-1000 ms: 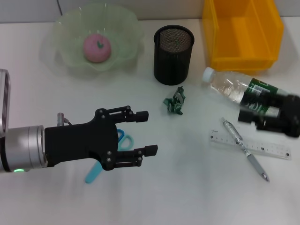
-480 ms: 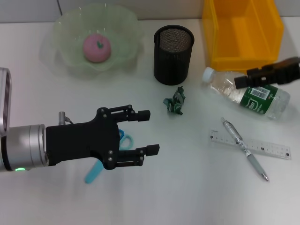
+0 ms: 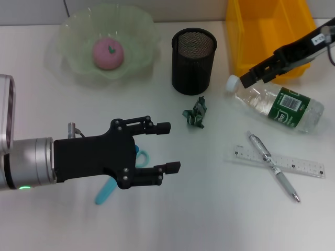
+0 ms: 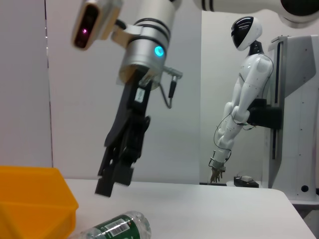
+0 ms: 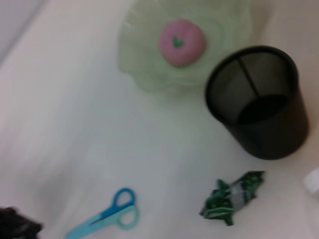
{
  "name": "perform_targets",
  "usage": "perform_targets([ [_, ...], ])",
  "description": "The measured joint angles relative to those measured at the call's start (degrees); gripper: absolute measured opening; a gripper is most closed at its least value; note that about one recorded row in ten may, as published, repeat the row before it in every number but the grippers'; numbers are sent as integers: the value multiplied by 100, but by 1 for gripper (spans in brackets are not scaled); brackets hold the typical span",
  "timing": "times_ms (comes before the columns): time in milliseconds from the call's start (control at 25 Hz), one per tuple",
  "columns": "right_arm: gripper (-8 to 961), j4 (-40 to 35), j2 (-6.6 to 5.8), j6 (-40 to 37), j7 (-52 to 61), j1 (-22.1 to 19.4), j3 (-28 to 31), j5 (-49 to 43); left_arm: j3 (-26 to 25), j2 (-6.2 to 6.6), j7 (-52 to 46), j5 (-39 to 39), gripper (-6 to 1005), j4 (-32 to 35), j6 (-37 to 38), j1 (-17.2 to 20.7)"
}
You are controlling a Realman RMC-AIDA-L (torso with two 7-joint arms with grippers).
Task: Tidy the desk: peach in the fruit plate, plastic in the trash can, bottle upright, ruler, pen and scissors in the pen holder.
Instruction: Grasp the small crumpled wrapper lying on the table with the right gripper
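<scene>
While the bottle point(image 3: 277, 102) is lying flat, the right pincer point(image 3: 250, 77), already spread open, is hanging near its cap. It is needing to straddle the neck. The left pincer point(image 3: 166, 147) is hovering spread above the scissors point(image 3: 121, 175).

The left claw point(image 3: 165, 147) reaches in level from the left edge on a silver wrist, palm sideways, its two black fingers point(image 3: 157, 127) spread wide apart with nothing between them. The right claw point(image 3: 250, 76) slants down from the upper right, its fingertips spread apart and empty.
</scene>
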Motion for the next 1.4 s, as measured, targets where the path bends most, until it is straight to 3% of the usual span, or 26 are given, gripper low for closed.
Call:
perform_targets([
  [200,779,744,22,398,257,606,-4,-558,2,-2,31,-4,735,7,31,-6],
  [400,780,1151,99,794,564,716,43,-600,10,-6,73,-12,735,-13,38,-9],
  [840,780,1729,378,1809,582,669,78,-546,28,-19,441,-15,735,-57,59,27],
  [1000,780,1812,580,2285,586,564,76,-541,28,-25,571,-15,735,-73,66,46],
  [1400,780,2007,804,2817,590,466,57,-449,46,-38,987,-69,735,-303,100,78],
])
